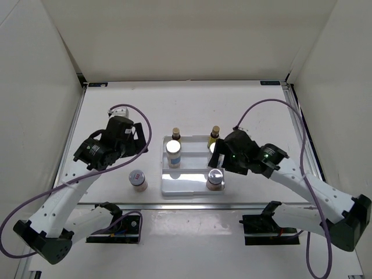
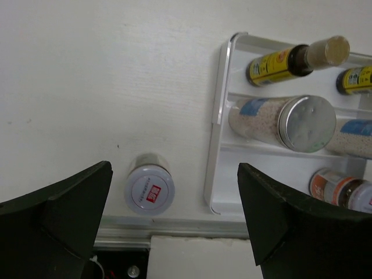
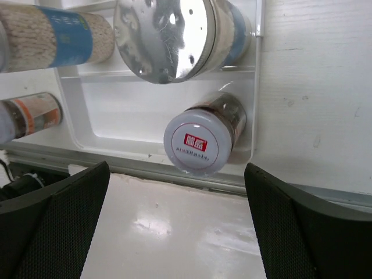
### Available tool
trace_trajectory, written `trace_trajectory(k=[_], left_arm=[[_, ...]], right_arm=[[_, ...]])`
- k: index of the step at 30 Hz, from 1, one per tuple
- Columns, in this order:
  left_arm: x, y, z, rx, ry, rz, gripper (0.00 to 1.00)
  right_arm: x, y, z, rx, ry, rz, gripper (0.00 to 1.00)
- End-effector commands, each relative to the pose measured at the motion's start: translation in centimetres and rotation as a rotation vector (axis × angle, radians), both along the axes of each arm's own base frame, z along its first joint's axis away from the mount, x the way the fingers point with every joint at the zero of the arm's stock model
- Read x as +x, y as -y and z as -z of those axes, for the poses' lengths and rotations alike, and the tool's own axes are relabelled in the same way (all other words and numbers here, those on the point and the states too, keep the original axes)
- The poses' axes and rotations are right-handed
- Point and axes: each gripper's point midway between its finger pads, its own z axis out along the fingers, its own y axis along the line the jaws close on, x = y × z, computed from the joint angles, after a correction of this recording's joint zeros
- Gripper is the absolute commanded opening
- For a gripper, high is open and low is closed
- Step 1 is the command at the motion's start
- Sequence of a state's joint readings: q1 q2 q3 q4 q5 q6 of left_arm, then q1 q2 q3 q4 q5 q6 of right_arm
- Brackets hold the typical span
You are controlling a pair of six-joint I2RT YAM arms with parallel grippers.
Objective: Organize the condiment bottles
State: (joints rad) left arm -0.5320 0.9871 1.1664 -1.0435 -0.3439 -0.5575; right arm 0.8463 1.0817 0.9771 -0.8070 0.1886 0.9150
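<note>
Left gripper [image 2: 174,174], wide open and empty, hangs over the short pinkish silver-lidded jar [image 2: 149,190] on the white worktop [image 2: 87,87] just beside the white stepped plastic tray [image 2: 212,174]; it should centre over it, drop straight and close low. Right gripper [image 3: 176,170], equally spread and empty, hovers above the matching jar [image 3: 197,142] in the tray's front row. The top view shows the free front-left spot

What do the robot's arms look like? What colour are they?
The left arm and right arm have white tube-like links with chunky black joints and black bases. A thin purple cable loops along each one. The left gripper's fingers are black wedges; the right gripper's fingers show a fine mesh texture.
</note>
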Motion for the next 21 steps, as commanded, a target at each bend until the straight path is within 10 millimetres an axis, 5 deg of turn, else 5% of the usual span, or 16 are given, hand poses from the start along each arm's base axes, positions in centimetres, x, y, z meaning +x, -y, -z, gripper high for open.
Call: trace_trajectory(k=[1, 8, 21], left_arm=[[-2.3, 1.2, 1.8, -0.088, -0.142, -0.004, 0.99], [-5.8, 1.8, 9.1, -0.120, -0.414, -0.092, 0.94], [-5.8, -0.3, 13.3, -0.064, -0.500, -0.317, 1.00]], right_arm=[[-0.4, 1.4, -3.0, 0.038, 0.066, 0.039, 1.00], [-1.5, 3.0, -4.6, 0.095, 0.132, 0.038, 1.00], [-1.6, 2.4, -4.0, 0.086, 0.119, -0.004, 1.00]])
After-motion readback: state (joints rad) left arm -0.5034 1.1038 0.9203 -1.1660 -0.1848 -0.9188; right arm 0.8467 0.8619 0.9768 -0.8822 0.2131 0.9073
